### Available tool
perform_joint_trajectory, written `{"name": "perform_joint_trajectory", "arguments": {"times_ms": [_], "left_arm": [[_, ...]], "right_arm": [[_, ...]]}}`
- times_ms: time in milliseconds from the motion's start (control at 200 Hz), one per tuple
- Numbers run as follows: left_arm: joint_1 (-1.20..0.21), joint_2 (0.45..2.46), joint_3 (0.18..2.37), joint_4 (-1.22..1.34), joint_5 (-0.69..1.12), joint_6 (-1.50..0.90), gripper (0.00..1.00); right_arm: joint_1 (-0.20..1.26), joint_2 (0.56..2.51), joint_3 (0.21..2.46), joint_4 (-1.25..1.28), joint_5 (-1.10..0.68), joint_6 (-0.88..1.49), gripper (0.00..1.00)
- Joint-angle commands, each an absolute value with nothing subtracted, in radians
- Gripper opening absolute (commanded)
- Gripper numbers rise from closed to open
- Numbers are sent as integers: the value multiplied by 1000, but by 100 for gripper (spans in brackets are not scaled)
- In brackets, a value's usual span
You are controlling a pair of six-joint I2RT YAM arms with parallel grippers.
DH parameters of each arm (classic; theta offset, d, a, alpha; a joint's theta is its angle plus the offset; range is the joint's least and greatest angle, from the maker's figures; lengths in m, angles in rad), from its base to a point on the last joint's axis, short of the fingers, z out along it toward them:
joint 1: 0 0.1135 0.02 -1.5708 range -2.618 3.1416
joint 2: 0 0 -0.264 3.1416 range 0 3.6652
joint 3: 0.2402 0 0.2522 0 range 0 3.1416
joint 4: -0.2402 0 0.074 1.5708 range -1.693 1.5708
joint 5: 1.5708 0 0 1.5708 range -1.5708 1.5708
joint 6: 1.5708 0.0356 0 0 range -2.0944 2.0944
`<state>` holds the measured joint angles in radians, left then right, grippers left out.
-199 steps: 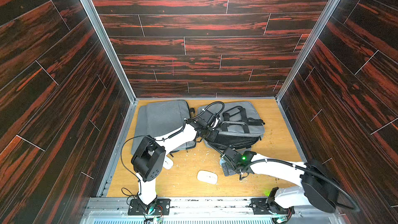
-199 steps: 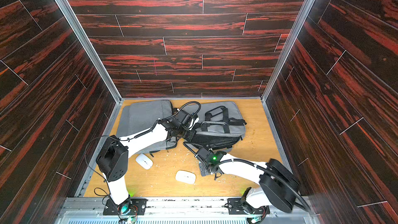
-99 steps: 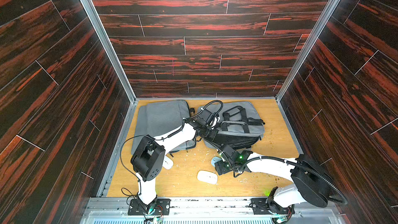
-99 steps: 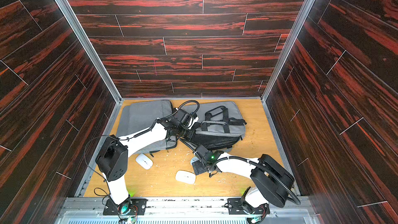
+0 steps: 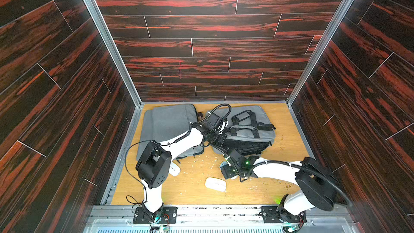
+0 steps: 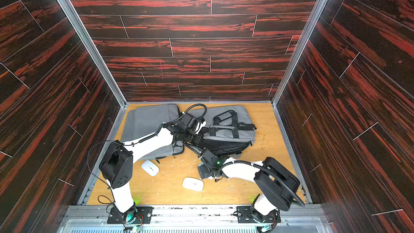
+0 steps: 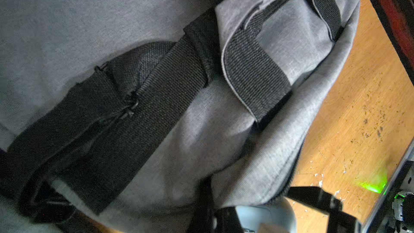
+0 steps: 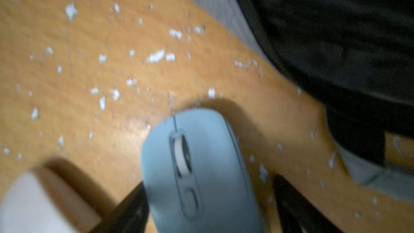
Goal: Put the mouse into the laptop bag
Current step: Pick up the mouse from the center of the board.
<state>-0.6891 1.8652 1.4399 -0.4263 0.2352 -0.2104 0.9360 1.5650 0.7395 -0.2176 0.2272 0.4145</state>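
the left gripper [image 5: 215,138] is clenched, apparently on the lip of the grey fabric laptop bag [image 5: 251,134], holding it up so its dark opening faces the front edge of the wooden surface [image 5: 192,193]. the pale blue computer mouse [image 8: 197,171] lies on it just before that opening — the right gripper [image 8: 210,198] straddles it, jaws spread, not yet gripping.

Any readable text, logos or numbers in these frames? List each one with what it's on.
None: no view shows any readable text.
Blue mouse: no lettering on its top, and the view is blurred.
White mouse near the front and white mouse by the left arm: too small to make out any marking.
Laptop bag and flat grey bag: plain fabric, no label seen.
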Motion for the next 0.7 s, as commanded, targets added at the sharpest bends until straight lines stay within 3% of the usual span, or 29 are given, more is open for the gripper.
{"name": "perform_joint_trajectory", "arguments": {"times_ms": [0,140,446,696], "left_arm": [[-687,1810,1445,-414,267,-221,0],[-686,1813,1448,-414,269,-222,0],[-686,1809,1451,-408,317,-258,0],[-685,1773,1390,-283,430,-413,0]], "right_arm": [[933,1605,724,-239,216,414,74],[934,1569,685,-260,233,449,63],[933,1425,654,-306,337,516,49],[867,1325,701,-229,399,497,46]]}}
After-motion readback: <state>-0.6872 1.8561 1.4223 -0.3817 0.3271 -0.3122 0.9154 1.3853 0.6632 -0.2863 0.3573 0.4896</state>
